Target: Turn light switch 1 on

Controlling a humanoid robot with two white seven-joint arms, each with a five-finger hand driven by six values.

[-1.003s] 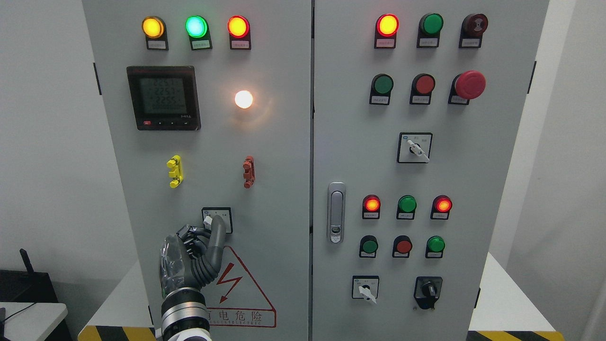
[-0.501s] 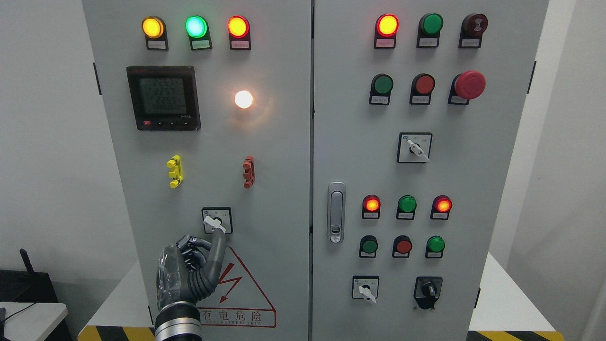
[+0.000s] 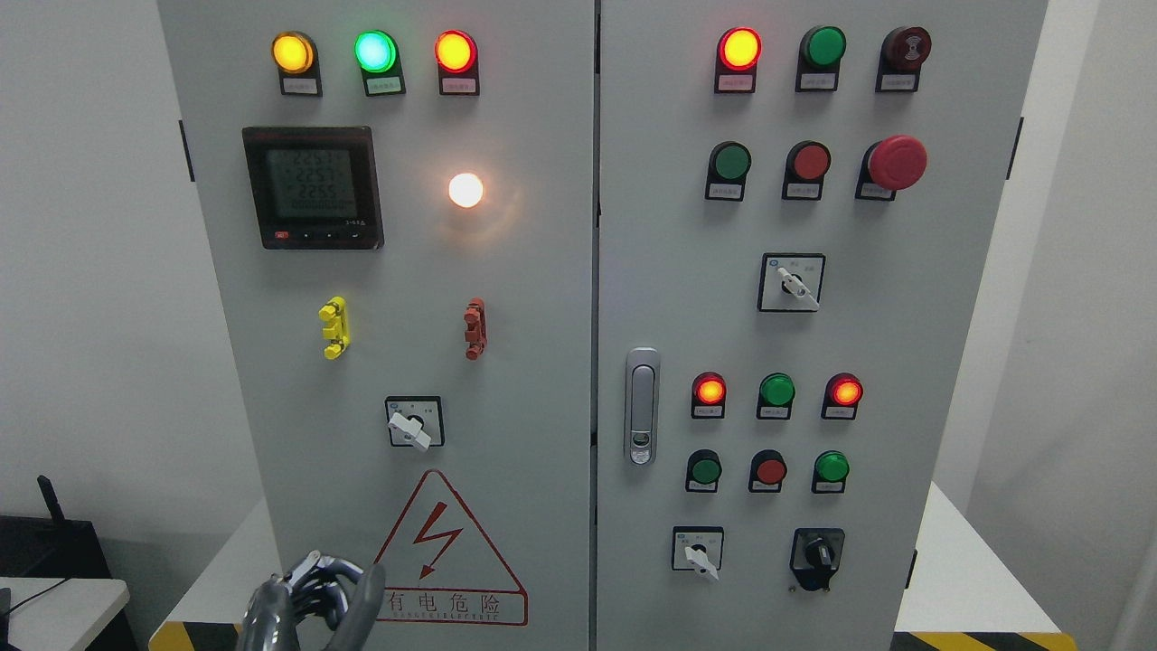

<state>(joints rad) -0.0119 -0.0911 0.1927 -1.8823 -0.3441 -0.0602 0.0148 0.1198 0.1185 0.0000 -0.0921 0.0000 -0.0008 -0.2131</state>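
Observation:
Light switch 1 is a small rotary selector (image 3: 413,423) low on the left door of a grey cabinet (image 3: 506,298). Its white handle lies slanted from upper left to lower right. A round white lamp (image 3: 465,190) above it glows. My left hand (image 3: 312,601) shows at the bottom edge, well below the selector and clear of it. The dark grey fingers (image 3: 362,597) are curled and hold nothing. The right hand does not show.
A digital meter (image 3: 313,187) and three lit lamps sit on the left door. The right door carries a red mushroom button (image 3: 895,163), a latch handle (image 3: 642,407) and further selectors (image 3: 791,282). A warning triangle (image 3: 449,547) is below switch 1.
My left hand has dropped from the selector down to the bottom edge. The selector's white handle, covered a second ago, now shows in full. The white lamp glows in all frames.

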